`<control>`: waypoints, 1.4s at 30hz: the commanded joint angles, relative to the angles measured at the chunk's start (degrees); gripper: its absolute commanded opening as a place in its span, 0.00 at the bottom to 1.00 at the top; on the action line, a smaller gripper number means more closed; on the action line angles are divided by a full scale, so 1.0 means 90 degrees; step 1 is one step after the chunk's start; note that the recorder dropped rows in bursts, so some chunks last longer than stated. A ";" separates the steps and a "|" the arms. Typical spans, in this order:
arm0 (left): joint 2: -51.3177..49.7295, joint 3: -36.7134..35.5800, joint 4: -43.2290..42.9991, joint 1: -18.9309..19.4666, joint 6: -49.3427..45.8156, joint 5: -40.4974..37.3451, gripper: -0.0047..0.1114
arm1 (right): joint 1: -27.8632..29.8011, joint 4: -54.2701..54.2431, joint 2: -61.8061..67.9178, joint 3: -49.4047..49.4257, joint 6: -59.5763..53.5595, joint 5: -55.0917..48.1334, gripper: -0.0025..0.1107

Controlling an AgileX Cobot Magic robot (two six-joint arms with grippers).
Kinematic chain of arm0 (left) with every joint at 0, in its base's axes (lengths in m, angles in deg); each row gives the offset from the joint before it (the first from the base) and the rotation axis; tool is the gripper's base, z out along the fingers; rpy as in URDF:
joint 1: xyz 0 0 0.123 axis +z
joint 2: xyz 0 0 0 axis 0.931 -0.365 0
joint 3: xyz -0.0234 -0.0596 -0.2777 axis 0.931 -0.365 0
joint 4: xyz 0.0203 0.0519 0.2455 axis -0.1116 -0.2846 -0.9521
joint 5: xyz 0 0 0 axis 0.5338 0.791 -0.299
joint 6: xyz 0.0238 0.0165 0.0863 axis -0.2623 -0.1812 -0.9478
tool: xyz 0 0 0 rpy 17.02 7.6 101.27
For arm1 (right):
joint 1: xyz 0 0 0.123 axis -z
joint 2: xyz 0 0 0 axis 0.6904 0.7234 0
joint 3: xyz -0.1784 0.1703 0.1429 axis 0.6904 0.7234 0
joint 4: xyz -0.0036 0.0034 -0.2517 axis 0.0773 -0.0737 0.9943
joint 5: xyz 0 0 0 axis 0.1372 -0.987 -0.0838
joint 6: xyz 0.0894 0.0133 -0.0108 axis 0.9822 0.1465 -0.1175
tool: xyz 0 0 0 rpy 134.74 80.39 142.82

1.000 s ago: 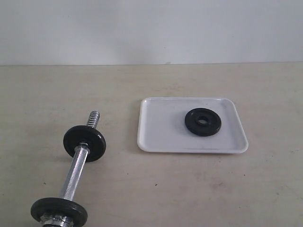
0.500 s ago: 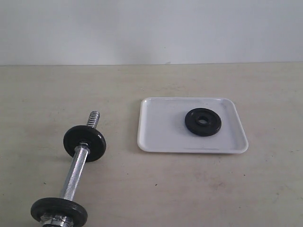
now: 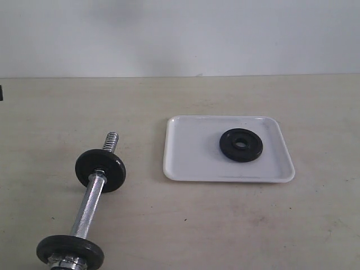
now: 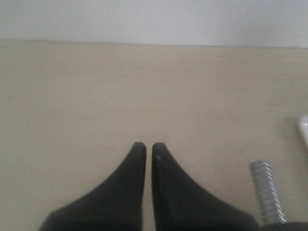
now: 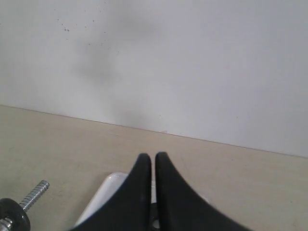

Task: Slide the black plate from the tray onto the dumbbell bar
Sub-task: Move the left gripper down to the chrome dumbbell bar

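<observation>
— How far had the job got at that point?

— Hardly begun, by my reckoning. The black plate lay flat in the tray, toward its right half, with nothing touching it.

— And the dumbbell bar?

— The dumbbell bar lay aslant on the table, well apart from the tray, on its left. Two black discs sat on it, one near each end. Its threaded end stuck out bare past the farther disc, so there was room for one more.

— What about the hands?

— Neither hung over the plate or the bar in the exterior view. The left hand had its fingers drawn almost together with only a thin slit between them. It gripped nothing and sat above bare table, with the threaded end off to one side. The right hand was pinched just as narrow and was equally empty. A corner of the tray showed past its fingers.

— So what was left to do?

— All of it, I judged. A hand had to spread, take the plate by its rim and lift it clear of the tray. Then the hole had to be lined up with the threaded end and the plate pushed on. The bar would probably have wanted steadying meanwhile.
</observation>
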 commanded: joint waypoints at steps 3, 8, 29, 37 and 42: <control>-0.0080 0.0163 0.0035 0.0006 -0.0185 0.1842 0.08 | -0.0008 -0.0013 0.0239 -0.0047 -0.0070 0.0080 0.03; -0.0080 0.0329 0.0035 0.0006 -0.0487 0.3914 0.08 | -0.0008 -0.0360 0.0405 -0.0047 -0.0070 0.0018 0.03; -0.1437 -0.0502 0.0035 0.0004 0.0670 0.3553 0.14 | -0.0008 -0.0538 0.0630 -0.0047 -0.0114 -0.0408 0.03; -0.2412 -0.0502 0.0035 0.0004 0.0089 0.4706 0.62 | -0.0008 -0.0535 0.0630 -0.0047 -0.0111 -0.0516 0.03; -0.2688 -0.0502 0.0035 0.0004 0.0117 0.4417 0.63 | -0.0008 -0.0535 0.0630 -0.0047 -0.0111 -0.0545 0.03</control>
